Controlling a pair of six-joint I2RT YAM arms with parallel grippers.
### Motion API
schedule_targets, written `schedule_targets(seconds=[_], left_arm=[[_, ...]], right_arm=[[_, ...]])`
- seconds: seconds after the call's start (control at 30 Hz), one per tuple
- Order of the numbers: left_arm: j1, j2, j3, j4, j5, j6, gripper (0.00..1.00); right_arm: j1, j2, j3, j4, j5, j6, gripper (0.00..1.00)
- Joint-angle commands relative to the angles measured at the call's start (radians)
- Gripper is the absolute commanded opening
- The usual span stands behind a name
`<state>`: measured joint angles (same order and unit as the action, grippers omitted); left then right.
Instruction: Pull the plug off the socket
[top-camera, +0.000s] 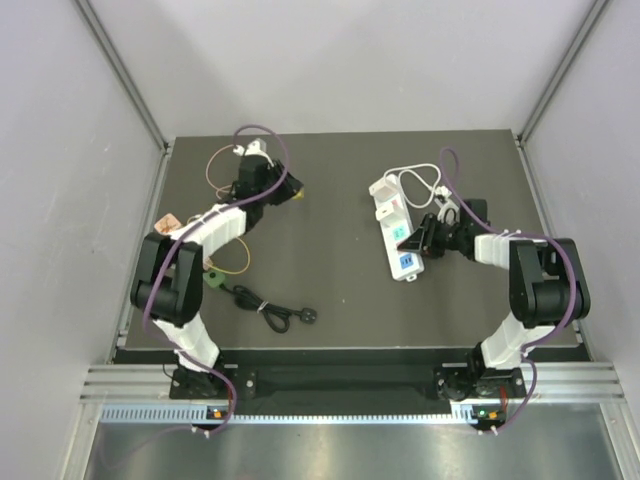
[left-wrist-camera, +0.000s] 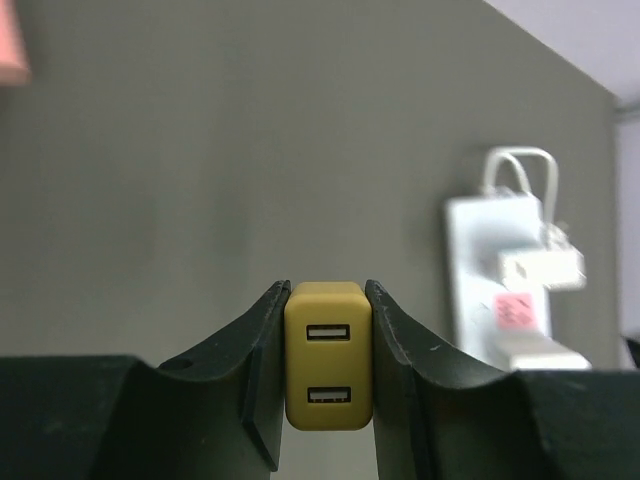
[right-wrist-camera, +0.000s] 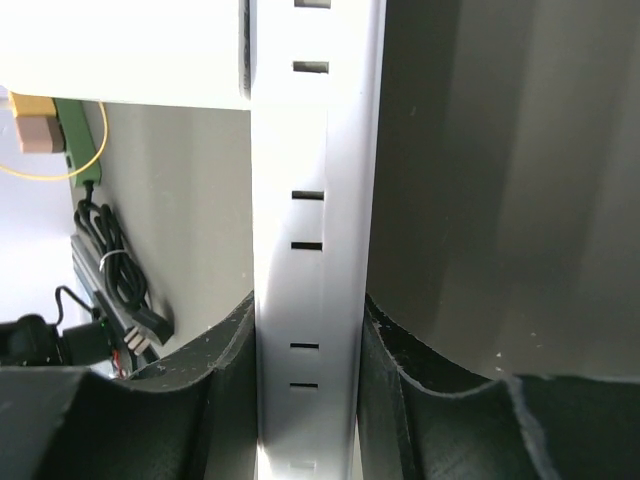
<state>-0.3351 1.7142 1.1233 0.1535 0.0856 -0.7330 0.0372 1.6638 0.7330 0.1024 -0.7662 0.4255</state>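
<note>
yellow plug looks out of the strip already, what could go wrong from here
1. The yellow plug is pinched only by its smooth sides in the left gripper. It may slip or twist when that arm moves.
2. The right gripper clamps the power strip, which has other plugs in it and a looped white cord attached. Moving that arm could drag the strip or tug the cord.

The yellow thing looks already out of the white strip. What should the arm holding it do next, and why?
Probably lower it to the bare mat and let go. The left gripper is shut on the yellow USB charger, well clear of the power strip, which the right gripper clamps.
</note>
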Motion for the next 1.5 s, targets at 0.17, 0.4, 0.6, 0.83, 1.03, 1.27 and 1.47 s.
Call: schedule_targets(seconds=[0.17, 0.4, 0.6, 0.83, 1.03, 1.27, 1.47], left_arm=[[0.183, 0.317, 0.343, -0.221, 0.042, 0.153, 0.0], [0.232, 0.495, 0.539, -0.325, 0.039, 0.173, 0.04], [0.234, 0.504, 0.581, -0.342, 0.028, 0.181, 0.49], [0.235, 0.345, 0.449, -0.27, 0.048, 0.213, 0.75], [0.231, 0.162, 0.279, -0.177, 0.124, 0.195, 0.76], [0.139, 0.022, 0.014, 0.131, 0.423, 0.02, 0.76], [-0.046, 0.01, -0.137, 0.414, 0.419, -0.197, 0.76]], right_arm=[[-0.029, -0.041, 0.011, 0.132, -0.189, -0.053, 0.11], [-0.03, -0.039, 0.019, 0.134, -0.209, -0.053, 0.11], [-0.03, -0.041, 0.019, 0.137, -0.225, -0.057, 0.12], [-0.03, -0.036, 0.025, 0.125, -0.216, -0.07, 0.12], [-0.03, -0.041, 0.029, 0.115, -0.214, -0.088, 0.11], [-0.03, -0.045, 0.032, 0.105, -0.211, -0.108, 0.09], [-0.03, -0.055, 0.039, 0.082, -0.202, -0.137, 0.08]])
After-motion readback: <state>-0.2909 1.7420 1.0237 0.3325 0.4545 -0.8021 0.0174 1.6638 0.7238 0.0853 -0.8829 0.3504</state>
